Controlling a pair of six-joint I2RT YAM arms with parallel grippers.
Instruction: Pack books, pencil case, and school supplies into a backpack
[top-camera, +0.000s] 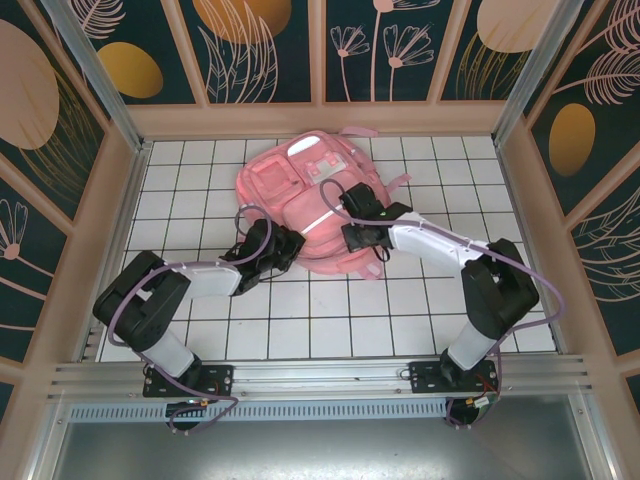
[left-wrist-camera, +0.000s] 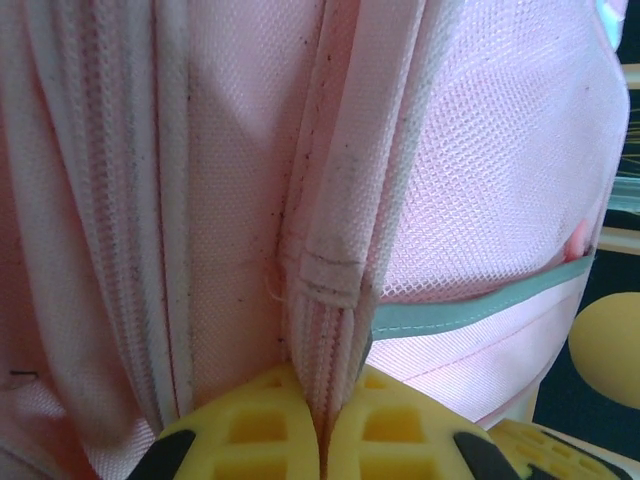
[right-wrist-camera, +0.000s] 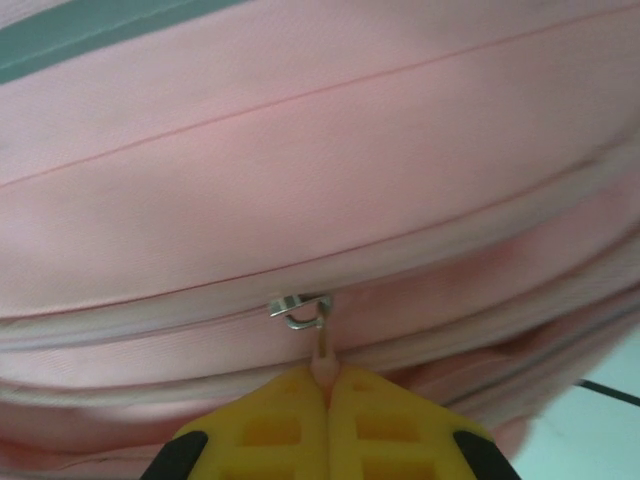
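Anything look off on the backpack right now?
Nothing major. The backpack lies flat; left claw pinches its zipper's end, right claw its zipper pull. Only a loose thread and dark specks by the zipper's stitching look worn.

Robot test booth: aluminium rail (top-camera: 320, 375), white-tiled table (top-camera: 330, 310), floral-printed wall panels (top-camera: 250, 50).

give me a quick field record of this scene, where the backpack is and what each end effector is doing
surface: white tiled table
backpack: pink, lying at the middle of the table, toward the far side
left end effector: shut, pinching the zipper's end on the backpack's near left side
right end effector: shut on the zipper pull, with the metal slider just beyond the fingertips
arms: both reach in to the backpack's near edge
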